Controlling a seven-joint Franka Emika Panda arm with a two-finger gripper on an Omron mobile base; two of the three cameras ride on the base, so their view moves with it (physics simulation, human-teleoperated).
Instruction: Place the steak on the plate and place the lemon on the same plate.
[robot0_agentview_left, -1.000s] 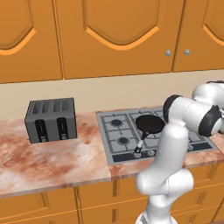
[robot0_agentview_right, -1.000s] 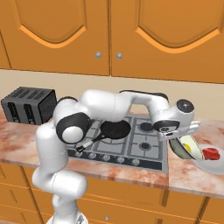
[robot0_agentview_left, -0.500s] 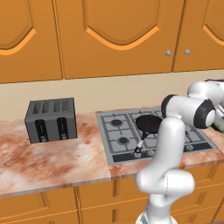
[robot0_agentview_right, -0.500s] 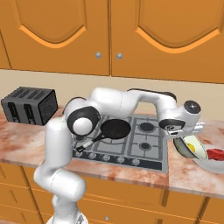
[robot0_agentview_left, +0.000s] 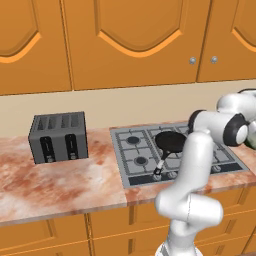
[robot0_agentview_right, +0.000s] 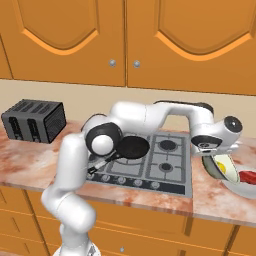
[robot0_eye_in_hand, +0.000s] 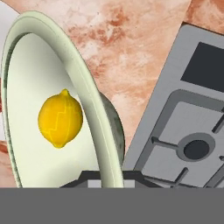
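Note:
The yellow lemon lies inside a pale greenish-white bowl that is tipped steeply onto its side. My gripper is shut on the bowl's rim, which runs up between the fingers. From the right base view, the gripper hangs just right of the stove, with the tilted bowl and the lemon under it. The red steak rests on a white plate directly right of the bowl. A sliver of that plate shows behind the bowl.
A black frying pan sits on the grey stove left of the gripper. A dark toaster stands far left on the marbled counter. Wooden cabinets hang above.
The hand has shifted right and slightly down over the counter's right end. The bowl, still held, now stands steeper with the lemon inside.

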